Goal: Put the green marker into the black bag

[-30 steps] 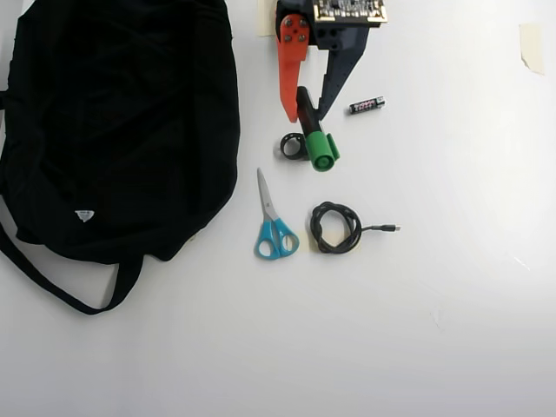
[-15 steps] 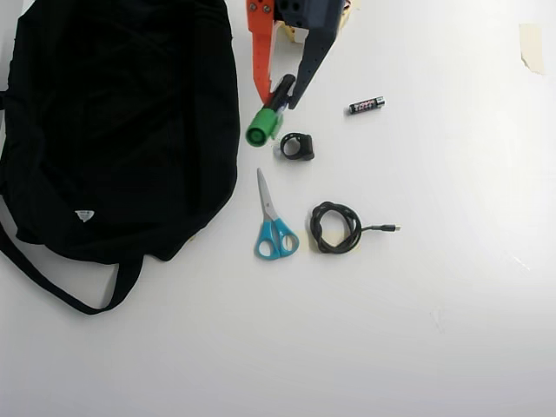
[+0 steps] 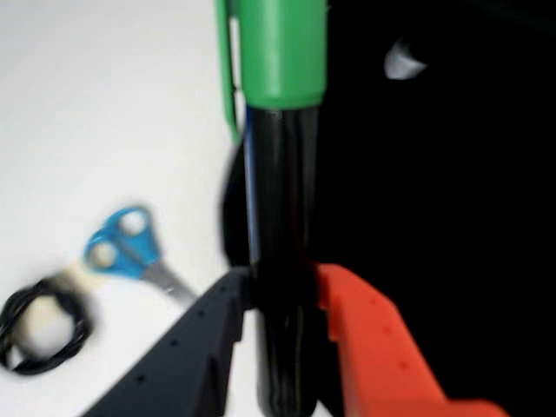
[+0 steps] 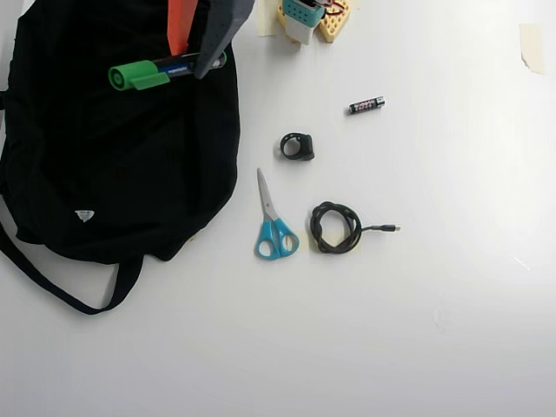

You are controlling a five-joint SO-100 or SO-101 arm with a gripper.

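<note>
The green marker (image 4: pixel 143 72) lies level over the upper part of the black bag (image 4: pixel 104 165) in the overhead view, its green cap pointing left. My gripper (image 4: pixel 193 62) is shut on the marker's black barrel, orange finger on the left, dark finger on the right. The wrist view shows the marker (image 3: pixel 278 174) upright between the dark finger and the orange finger (image 3: pixel 369 334), with my gripper (image 3: pixel 282 300) clamped on the barrel and the bag (image 3: pixel 443 174) filling the right half. Whether the marker touches the fabric I cannot tell.
On the white table right of the bag lie blue-handled scissors (image 4: pixel 274 221), a coiled black cable (image 4: pixel 337 228), a small black ring-shaped piece (image 4: pixel 297 146) and a short black battery (image 4: pixel 367 105). The arm's base (image 4: pixel 311 17) stands at the top edge. Tape (image 4: pixel 531 45) marks the far right.
The gripper has swung left with the marker, from beside the small black piece to over the bag. The marker has turned from pointing down to pointing left.
</note>
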